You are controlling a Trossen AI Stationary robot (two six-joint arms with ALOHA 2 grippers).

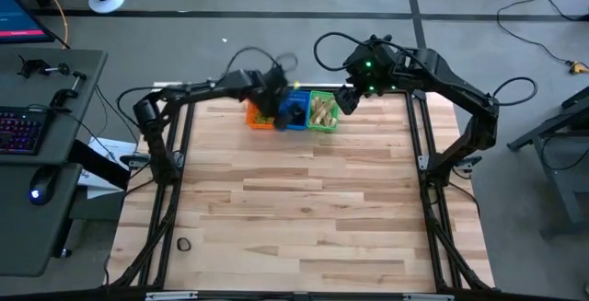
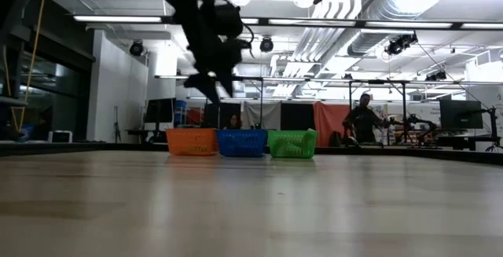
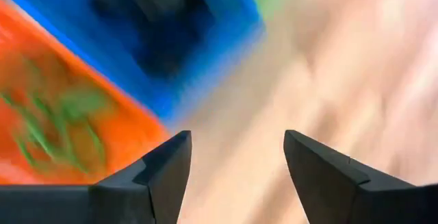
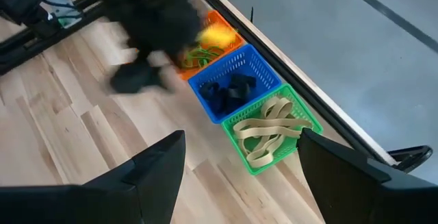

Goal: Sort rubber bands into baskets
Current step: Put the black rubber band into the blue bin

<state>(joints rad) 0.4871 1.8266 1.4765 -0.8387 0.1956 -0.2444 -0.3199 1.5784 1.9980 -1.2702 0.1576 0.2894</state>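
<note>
Baskets: three in a row at the table's far edge, touching side by side: orange basket (image 4: pixel 220 33), blue basket (image 4: pixel 241 80), green basket (image 4: pixel 272 129).

Contents: green rubber bands (image 4: pixel 198 53) in the orange basket; black rubber bands (image 4: pixel 226 90) in the blue basket; tan rubber bands (image 4: pixel 270 131) in the green basket. Each colour is in its own basket, none seen mixed.

Loose items: one small dark loop (image 1: pixel 183 244) on the wooden table (image 1: pixel 304 218), near the front left corner, well apart from the baskets. By its look it may be a remaining black band; too small to be sure. No other loose band shows.

Left gripper (image 3: pixel 236 159): above the orange and blue baskets, fingers apart, nothing between them.

Right gripper (image 4: pixel 239 162): raised near the green basket, on the side away from the blue one, fingers apart, nothing between them.

Progress, as judged: sorting looks nearly complete; both grippers carry nothing. What is left, if it is a band, is the single loop at the front left, which would belong in the blue basket
</note>
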